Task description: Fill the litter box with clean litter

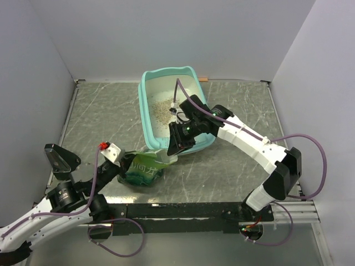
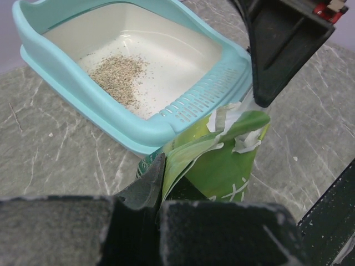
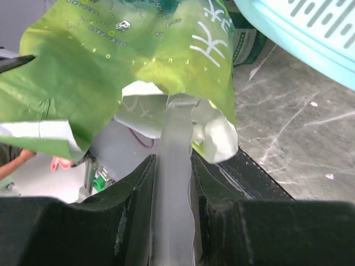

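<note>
- The grey marbled table top [image 1: 100,122] carries everything.
- The large rectangular turquoise plastic litter box [image 1: 169,71], whitish inside, sits at the far centre of the table.
- The glossy green printed bag [image 1: 143,170] stands just near of the box's near left corner. Its torn mouth faces right, toward the box.
- The left gripper [image 2: 157,194] comes in from the near left. Its fingers are pinched tight on the bag's torn edge and hold the mouth up.
- The right gripper [image 3: 172,166] hangs over the box's near rim. Its fingers are narrowed around the handle of a clear plastic scoop [image 3: 176,127].
- The scoop's front end is hidden inside the bag's mouth.
- The clean litter [image 2: 117,75], coarse beige-grey granules, lies as a small loose patch on the box floor, left of the middle. The rest of the floor is bare.
</note>
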Action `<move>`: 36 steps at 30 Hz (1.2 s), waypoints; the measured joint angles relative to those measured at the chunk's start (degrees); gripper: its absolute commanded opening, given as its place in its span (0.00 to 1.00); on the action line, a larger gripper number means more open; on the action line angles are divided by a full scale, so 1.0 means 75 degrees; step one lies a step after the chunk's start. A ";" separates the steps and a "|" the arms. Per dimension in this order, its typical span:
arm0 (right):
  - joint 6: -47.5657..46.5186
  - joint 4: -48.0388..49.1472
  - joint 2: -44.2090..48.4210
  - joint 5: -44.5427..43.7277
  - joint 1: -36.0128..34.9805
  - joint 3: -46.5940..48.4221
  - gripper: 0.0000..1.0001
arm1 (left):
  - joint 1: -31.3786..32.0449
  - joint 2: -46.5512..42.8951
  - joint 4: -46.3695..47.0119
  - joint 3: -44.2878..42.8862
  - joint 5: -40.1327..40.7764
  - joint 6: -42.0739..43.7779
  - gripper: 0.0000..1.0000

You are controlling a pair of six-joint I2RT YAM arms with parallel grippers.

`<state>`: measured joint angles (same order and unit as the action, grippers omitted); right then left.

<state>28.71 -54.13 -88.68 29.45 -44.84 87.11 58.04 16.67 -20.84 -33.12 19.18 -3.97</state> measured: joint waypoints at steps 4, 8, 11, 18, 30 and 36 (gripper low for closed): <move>0.0029 0.0300 -0.0052 0.0108 -0.0073 -0.0198 0.00 | 0.0000 0.0020 0.0003 0.0000 -0.0067 0.0006 0.01; 0.0254 0.0860 -0.0146 0.0114 -0.0373 -0.0478 0.00 | 0.0000 0.0067 0.0012 0.0000 -0.0079 0.0003 0.01; 0.0490 0.1320 -0.0440 0.0082 -0.0662 -0.0548 0.00 | 0.0000 0.0160 0.0061 0.0000 -0.0099 0.0003 0.01; 0.1134 0.2719 -0.0845 0.0230 -0.0924 -0.1180 0.00 | -0.0015 0.0216 0.0082 0.0000 -0.0044 -0.0003 0.01; 0.2961 0.7198 -0.0274 0.1419 -0.0848 -0.4162 0.00 | -0.0026 0.0309 -0.0029 0.0000 -0.0210 -0.0017 0.01; 0.4004 0.9369 0.0195 0.1475 -0.0854 -0.5613 0.00 | 0.0009 0.0367 -0.0093 0.0000 -0.0423 -0.0026 0.01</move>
<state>58.74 16.14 -87.22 40.51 -51.24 45.01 58.11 19.42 -21.54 -33.12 16.01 -4.16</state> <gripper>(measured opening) 0.337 0.022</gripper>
